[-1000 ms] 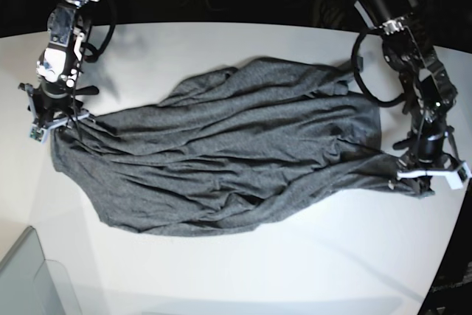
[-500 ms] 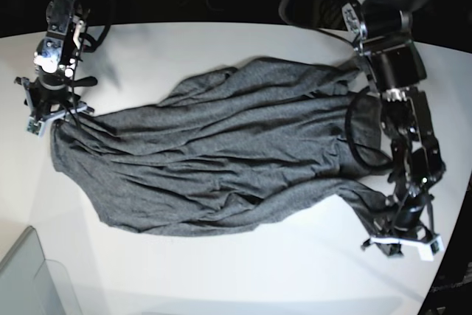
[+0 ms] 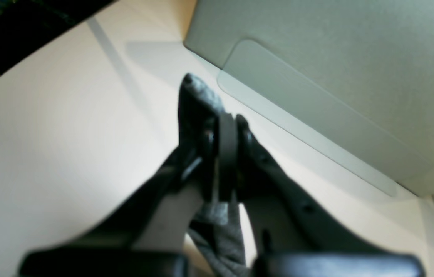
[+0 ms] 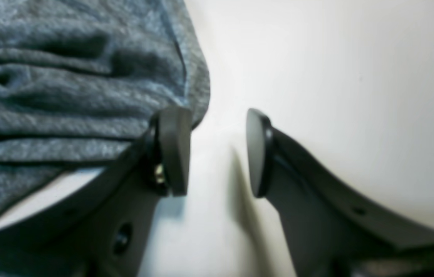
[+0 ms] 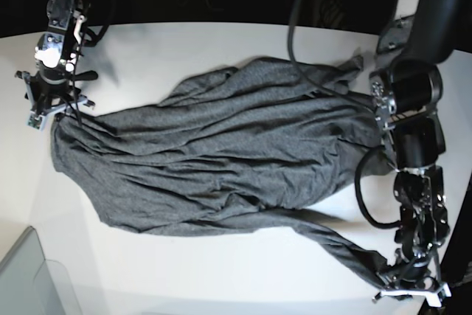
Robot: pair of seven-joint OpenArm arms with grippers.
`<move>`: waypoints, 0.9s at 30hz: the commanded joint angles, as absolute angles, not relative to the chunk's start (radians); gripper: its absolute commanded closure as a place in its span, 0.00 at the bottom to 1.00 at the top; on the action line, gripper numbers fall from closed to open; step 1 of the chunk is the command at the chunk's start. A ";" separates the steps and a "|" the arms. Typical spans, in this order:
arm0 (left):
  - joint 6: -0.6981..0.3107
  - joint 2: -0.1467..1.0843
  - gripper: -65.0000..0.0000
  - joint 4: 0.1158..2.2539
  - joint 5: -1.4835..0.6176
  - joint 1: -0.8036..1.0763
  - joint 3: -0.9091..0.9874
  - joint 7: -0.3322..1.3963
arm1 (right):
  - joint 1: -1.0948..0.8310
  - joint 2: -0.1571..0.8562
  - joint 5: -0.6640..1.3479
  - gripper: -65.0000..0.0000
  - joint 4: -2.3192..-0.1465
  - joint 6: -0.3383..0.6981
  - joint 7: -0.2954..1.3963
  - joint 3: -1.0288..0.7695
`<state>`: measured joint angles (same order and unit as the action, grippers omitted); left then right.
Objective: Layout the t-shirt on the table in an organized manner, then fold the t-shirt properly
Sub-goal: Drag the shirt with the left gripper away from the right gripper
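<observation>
the shirt [image 5: 221, 153] lies bunched and wrinkled across the middle of the tabletop [image 5: 184, 42], so the layout step is only partly done and no fold has been made yet. the left gripper [image 5: 410, 291] is closed tight on a corner of the shirt and sits at the near edge of the tabletop, with a long narrow strip of cloth stretched from the main heap to it. in the left wrist view the cloth shows pinched between the pads [image 3: 227, 154], with a grey bin [image 3: 336, 77] just beyond. the right gripper [image 5: 50, 105] stands at the shirt's other end, its jaws about half apart and holding nothing; in the right wrist view one pad [image 4: 174, 150] hangs above the shirt's edge [image 4: 86, 77] while the other is over bare tabletop. left to do, by my reading: spread the body flat, smooth the creases, square sleeves and hem, then fold.
</observation>
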<state>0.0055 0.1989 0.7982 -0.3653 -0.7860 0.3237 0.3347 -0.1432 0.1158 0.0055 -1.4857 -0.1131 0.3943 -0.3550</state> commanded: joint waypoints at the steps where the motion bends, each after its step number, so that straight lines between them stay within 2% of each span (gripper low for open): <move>1: 0.004 0.217 1.00 0.786 -0.366 -0.831 0.325 0.283 | -0.133 0.130 0.001 0.63 -1.504 -0.114 0.364 -0.358; 9: 0.005 0.288 1.00 0.642 -0.366 -0.845 0.325 0.179 | -0.151 0.130 0.001 0.63 -1.504 -0.114 0.364 -0.358; 17: 0.002 0.282 0.98 0.582 -0.366 -0.839 0.323 0.143 | -0.148 0.125 0.001 0.63 -1.504 -0.114 0.364 -0.352; 20: 0.001 0.277 0.84 0.588 -0.366 -0.819 0.323 0.145 | -0.145 0.125 0.001 0.63 -1.504 -0.114 0.364 -0.352; 24: -0.002 0.272 0.58 0.595 -0.371 -0.785 0.323 0.200 | -0.145 0.125 0.001 0.63 -1.521 -0.114 0.364 -0.352; 27: -0.004 0.274 0.51 0.596 -0.377 -0.756 0.331 0.231 | -0.145 0.125 0.001 0.63 -1.544 -0.114 0.364 -0.349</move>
<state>0.0040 0.2604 0.5766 -0.3733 -0.7143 0.3279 0.2581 -0.1535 0.1135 0.0055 -1.5208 -0.1131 0.3931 -0.3481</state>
